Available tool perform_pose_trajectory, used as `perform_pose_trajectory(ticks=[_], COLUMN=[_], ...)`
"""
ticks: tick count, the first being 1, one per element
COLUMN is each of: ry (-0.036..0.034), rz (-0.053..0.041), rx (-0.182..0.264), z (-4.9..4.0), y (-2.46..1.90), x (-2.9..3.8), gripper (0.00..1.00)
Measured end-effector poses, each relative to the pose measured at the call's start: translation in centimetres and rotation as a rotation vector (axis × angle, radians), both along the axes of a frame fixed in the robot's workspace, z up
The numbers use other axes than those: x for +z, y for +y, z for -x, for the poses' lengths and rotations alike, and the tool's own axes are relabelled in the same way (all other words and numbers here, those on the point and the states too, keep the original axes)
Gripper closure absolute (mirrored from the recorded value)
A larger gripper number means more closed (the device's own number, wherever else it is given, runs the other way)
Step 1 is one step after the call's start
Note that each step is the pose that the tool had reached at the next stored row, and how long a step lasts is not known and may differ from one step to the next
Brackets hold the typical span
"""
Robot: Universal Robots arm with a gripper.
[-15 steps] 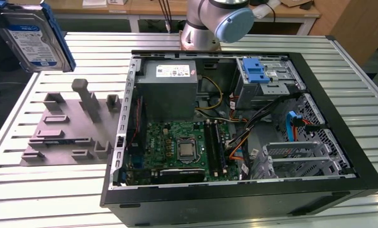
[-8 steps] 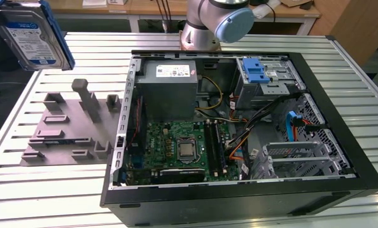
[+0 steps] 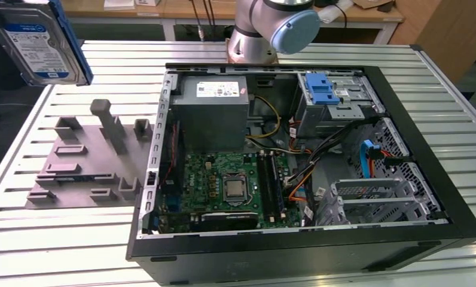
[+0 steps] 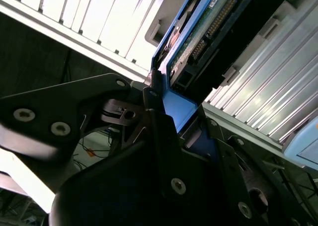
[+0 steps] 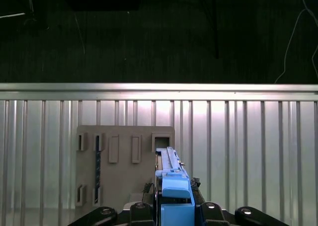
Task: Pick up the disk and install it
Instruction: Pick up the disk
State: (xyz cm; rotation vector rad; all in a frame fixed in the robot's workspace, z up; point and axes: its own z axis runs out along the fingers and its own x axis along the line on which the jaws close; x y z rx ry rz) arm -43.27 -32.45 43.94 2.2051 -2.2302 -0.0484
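The disk (image 3: 39, 42), silver with a white-and-blue label and a blue bracket, hangs in the air at the upper part of the exterior view's left, above the table and away from the computer case (image 3: 429, 197). In both wrist views my gripper (image 5: 175, 206) is shut on the disk's blue bracket (image 5: 171, 179). Its black fingers (image 4: 159, 131) press on either side of the bracket's edge. The second wrist view shows the disk's circuit-board underside (image 4: 208, 32). The grey fixture (image 5: 124, 166) with empty slots lies on the table below the disk.
The open computer case holds a grey power-supply box (image 3: 214, 113), a motherboard (image 3: 230, 185) and a drive cage with a blue latch (image 3: 322, 89) at the far right corner. The grey fixture (image 3: 78, 161) sits left of the case. The arm's base (image 3: 258, 30) stands behind the case.
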Motion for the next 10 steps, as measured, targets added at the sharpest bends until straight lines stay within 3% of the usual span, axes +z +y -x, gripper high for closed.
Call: perform_pose_trajectory(ticks=[10], ry=[0.0], rz=[0.0], rx=[0.0], z=[0.0], y=[0.0], x=[0.73], gripper=[0.64])
